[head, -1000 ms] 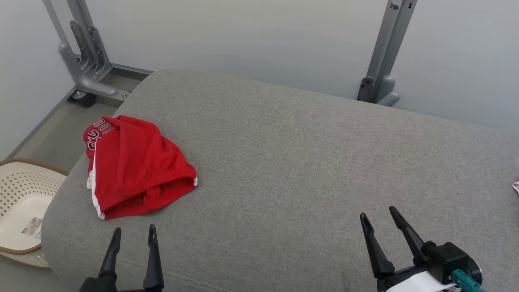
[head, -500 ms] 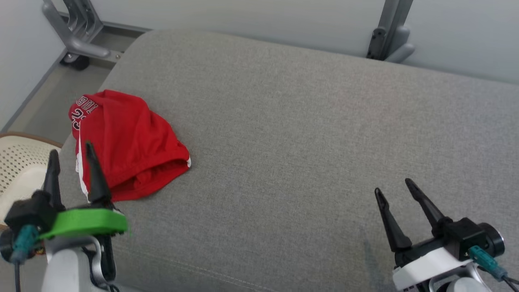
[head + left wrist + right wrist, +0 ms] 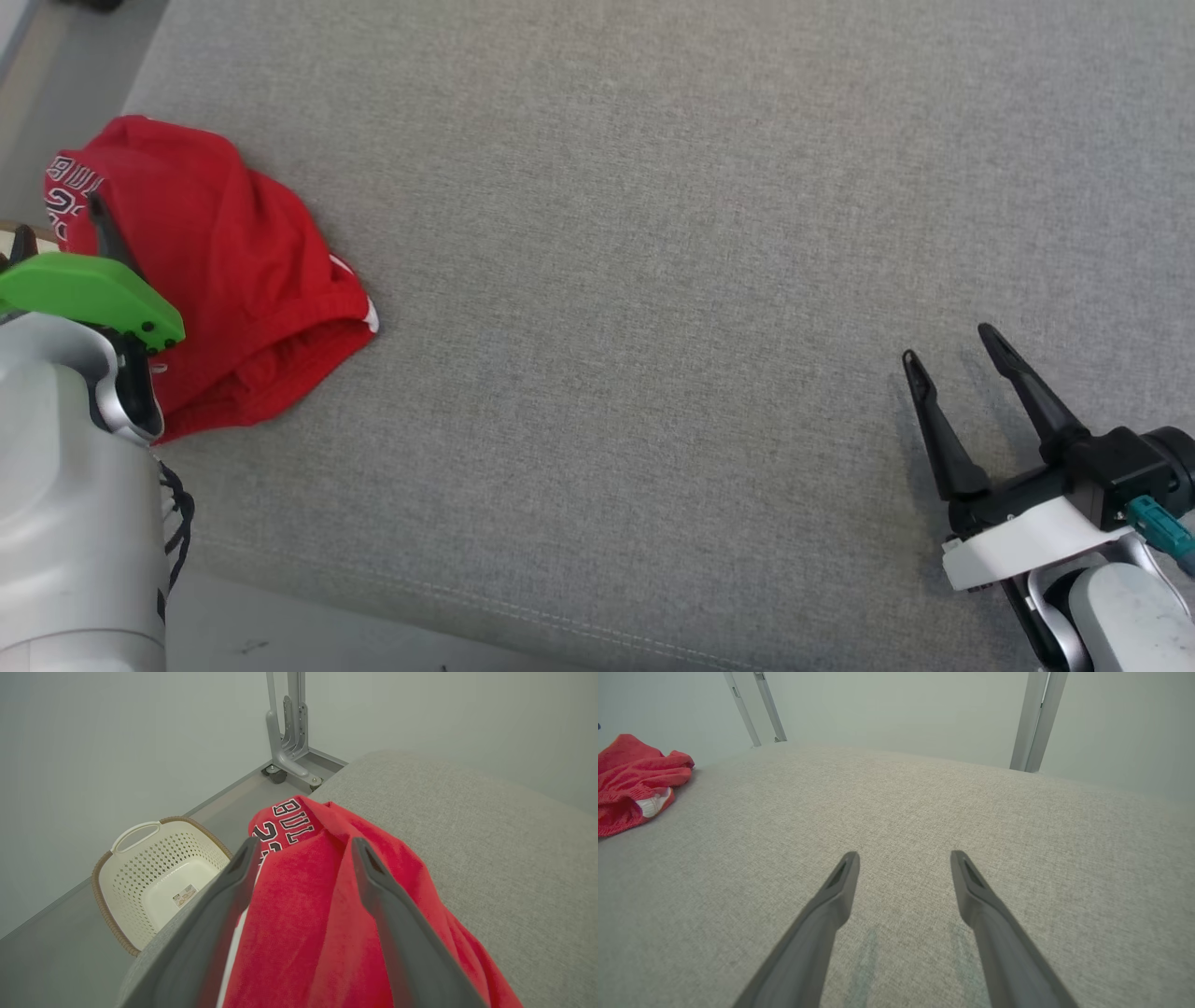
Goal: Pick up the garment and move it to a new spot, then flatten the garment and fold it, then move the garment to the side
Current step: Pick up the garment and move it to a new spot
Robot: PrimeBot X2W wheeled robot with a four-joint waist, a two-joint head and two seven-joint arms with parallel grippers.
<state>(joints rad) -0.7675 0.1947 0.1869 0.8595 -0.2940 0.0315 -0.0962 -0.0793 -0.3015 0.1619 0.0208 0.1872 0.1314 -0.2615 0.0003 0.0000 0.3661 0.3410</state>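
The garment (image 3: 224, 271) is a crumpled red pair of shorts with white trim and lettering, lying at the left end of the grey cushion (image 3: 653, 280). My left gripper (image 3: 56, 221) hovers open over the garment's left part, its green-topped wrist covering the near edge. In the left wrist view the garment (image 3: 308, 924) lies under and between the spread fingers of the left gripper (image 3: 304, 842), which grip nothing. My right gripper (image 3: 949, 345) stands open above bare cushion at the lower right, far from the garment (image 3: 630, 779), with nothing in the right gripper (image 3: 904, 854).
A cream perforated basket (image 3: 159, 877) stands on the floor beyond the cushion's left end. A grey metal frame on wheels (image 3: 287, 742) stands by the wall behind it, and two more posts (image 3: 1036, 718) rise behind the cushion. The cushion's wide middle is bare fabric.
The head camera has tilted down, so the wall and frame have left the picture. My left arm has come down and reached forward over the garment's left part. Both grippers have stayed open.
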